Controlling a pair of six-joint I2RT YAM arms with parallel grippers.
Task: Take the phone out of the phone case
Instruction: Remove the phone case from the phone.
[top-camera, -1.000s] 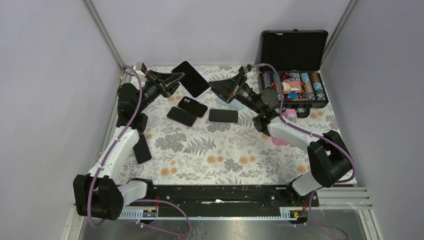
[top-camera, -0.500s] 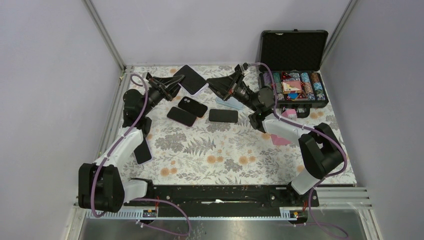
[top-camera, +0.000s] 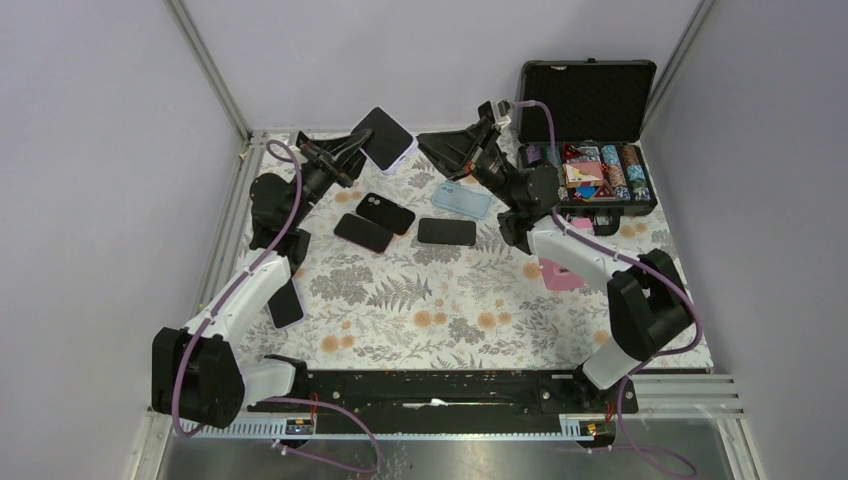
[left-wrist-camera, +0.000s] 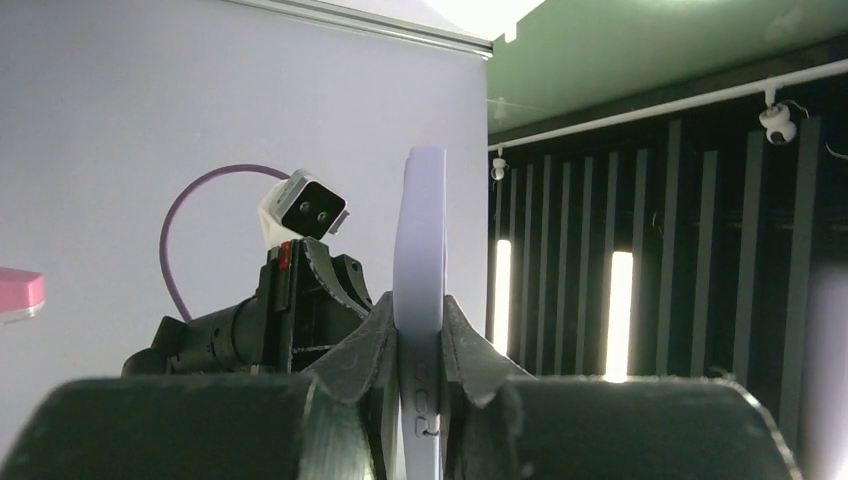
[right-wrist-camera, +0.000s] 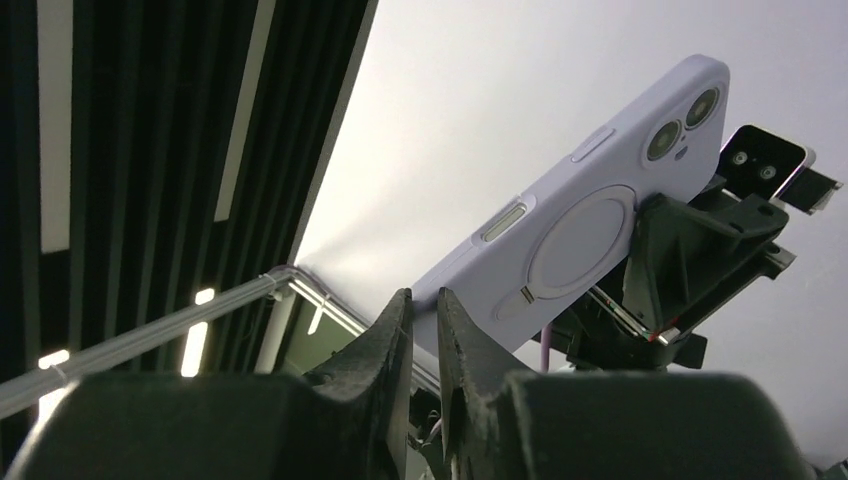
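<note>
While the left gripper (top-camera: 358, 148) pinches the phone (top-camera: 385, 138) in its lilac case (top-camera: 402, 160) above the table's (top-camera: 450, 310) far left, the dark screen faces up. From the left wrist the phone (left-wrist-camera: 420, 260) stands edge-on, rising straight from the clamped fingers (left-wrist-camera: 372, 345). Only the right wrist shows the back (right-wrist-camera: 590, 220): long axis slanting, lenses at the upper right. The right gripper (top-camera: 424, 139) sits just beside the phone's right edge, fingers (right-wrist-camera: 395, 330) nearly pressed together; whether they nip the case's low corner I cannot tell. Below lie three dark phones (top-camera: 385, 212) and a blue case (top-camera: 462, 200); the chip box (top-camera: 585, 150) stands at the far right.
</note>
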